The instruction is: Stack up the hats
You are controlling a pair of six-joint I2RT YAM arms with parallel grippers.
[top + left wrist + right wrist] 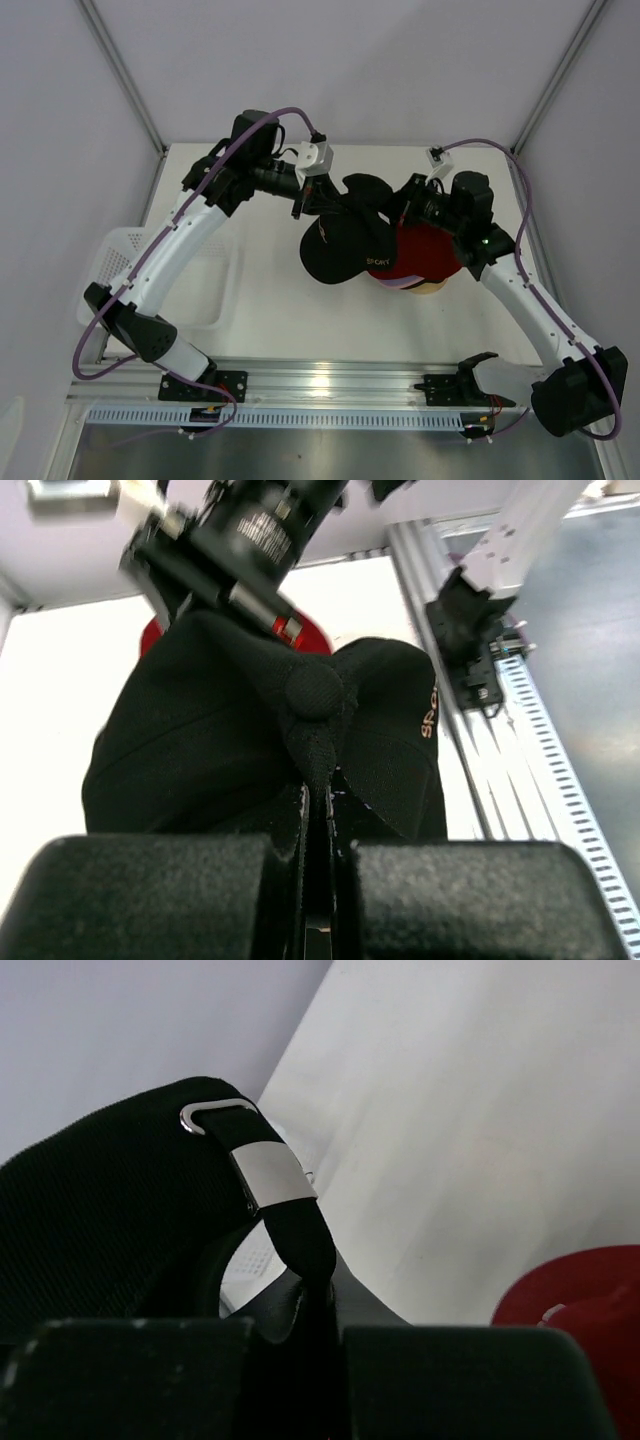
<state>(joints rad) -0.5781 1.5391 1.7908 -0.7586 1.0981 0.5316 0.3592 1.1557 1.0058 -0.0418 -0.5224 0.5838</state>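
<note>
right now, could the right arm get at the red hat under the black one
Probably not: its right hand is shut on the strap of the black cap, which hangs partly over the red hat.

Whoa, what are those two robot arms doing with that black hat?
Both arms are holding one black cap. The left gripper pinches the fabric near its top button. The right gripper is shut on the back strap, by the metal buckle. The cap hangs beside and partly over a pile of hats with a red cap on top. It has not been put on the pile yet.
</note>
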